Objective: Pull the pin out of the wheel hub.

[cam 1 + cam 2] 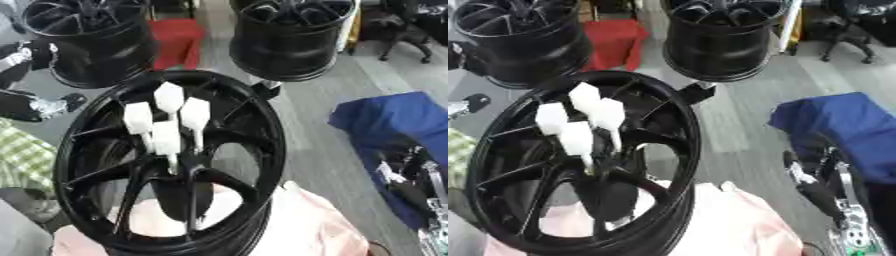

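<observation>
A black spoked wheel hub (87,150) stands tilted in the middle, leaning on something covered by a pink cloth (315,225). Several white pins (166,137) with broad heads stick out of its centre, close together. My left hand (52,104) shows as a black and silver shape at the left edge, fingertips close to the hub's rim. My right hand (811,182) hangs at the lower right over a blue cloth, fingers relaxed and holding nothing. Neither hand touches the pins.
Two more black wheel hubs stand behind, one at the far left (87,45) and one at the far middle (293,40), with a red box (178,40) between them. A blue cloth (398,117) lies at the right, a green checked cloth (22,157) at the left.
</observation>
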Motion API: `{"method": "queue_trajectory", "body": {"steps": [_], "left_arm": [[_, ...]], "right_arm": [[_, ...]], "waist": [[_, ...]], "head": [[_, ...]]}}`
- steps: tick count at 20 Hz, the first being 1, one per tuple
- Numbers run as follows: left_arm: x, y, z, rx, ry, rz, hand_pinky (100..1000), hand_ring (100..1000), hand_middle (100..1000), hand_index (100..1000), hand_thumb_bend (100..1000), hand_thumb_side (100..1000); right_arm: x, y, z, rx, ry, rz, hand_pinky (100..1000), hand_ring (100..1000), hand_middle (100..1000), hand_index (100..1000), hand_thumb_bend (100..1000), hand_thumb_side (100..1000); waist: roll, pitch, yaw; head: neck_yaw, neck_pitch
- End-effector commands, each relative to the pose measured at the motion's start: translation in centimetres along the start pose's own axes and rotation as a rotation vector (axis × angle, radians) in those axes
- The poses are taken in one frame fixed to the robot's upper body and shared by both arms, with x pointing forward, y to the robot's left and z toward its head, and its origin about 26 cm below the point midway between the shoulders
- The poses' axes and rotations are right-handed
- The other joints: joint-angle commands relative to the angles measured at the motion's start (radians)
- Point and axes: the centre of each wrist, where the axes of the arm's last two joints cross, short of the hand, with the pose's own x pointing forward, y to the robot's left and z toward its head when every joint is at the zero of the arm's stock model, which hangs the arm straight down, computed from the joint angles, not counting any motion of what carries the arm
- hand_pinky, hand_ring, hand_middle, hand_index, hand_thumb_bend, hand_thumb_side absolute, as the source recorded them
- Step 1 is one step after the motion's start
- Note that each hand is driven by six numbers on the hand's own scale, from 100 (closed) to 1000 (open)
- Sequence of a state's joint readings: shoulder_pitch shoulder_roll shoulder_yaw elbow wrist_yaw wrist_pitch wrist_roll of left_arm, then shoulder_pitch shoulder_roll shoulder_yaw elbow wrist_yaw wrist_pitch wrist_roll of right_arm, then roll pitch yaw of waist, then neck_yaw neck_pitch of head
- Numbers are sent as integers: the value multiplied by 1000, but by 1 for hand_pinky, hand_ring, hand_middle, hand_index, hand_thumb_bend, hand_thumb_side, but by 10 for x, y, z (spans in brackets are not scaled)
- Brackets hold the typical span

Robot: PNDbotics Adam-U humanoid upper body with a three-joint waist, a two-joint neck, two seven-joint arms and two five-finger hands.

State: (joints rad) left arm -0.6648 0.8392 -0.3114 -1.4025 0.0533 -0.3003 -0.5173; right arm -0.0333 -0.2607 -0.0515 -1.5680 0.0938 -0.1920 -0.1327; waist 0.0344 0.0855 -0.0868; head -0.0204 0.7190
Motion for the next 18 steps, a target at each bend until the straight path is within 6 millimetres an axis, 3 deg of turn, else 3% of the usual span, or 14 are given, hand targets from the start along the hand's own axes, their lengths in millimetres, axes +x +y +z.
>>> {"method": "queue_trajectory", "body": {"steps": [1,8,11,18], "left_arm": [[-3,8,-6,-91,-15,-57,795,755,779,883,374,348],[-12,8,-27,-221,-58,-99,795,756,792,890,389,378],[-4,7,-43,-280,-81,-110,795,756,793,889,386,376],[7,11,-56,-378,-126,-71,790,753,789,884,385,375]], "right_arm": [[3,-7,-3,5,-18,23,565,698,739,927,396,419],[2,-7,-2,4,-13,23,565,698,739,927,395,420],[2,-7,-1,3,-11,22,565,698,739,927,395,420],[1,-7,-1,4,-9,21,565,698,739,927,395,421]], "waist": [[-2,-16,2],[-3,-20,8],[-5,-23,9],[-6,-25,12]], "head": [[1,-2],[1,3],[1,5],[1,6]]}}
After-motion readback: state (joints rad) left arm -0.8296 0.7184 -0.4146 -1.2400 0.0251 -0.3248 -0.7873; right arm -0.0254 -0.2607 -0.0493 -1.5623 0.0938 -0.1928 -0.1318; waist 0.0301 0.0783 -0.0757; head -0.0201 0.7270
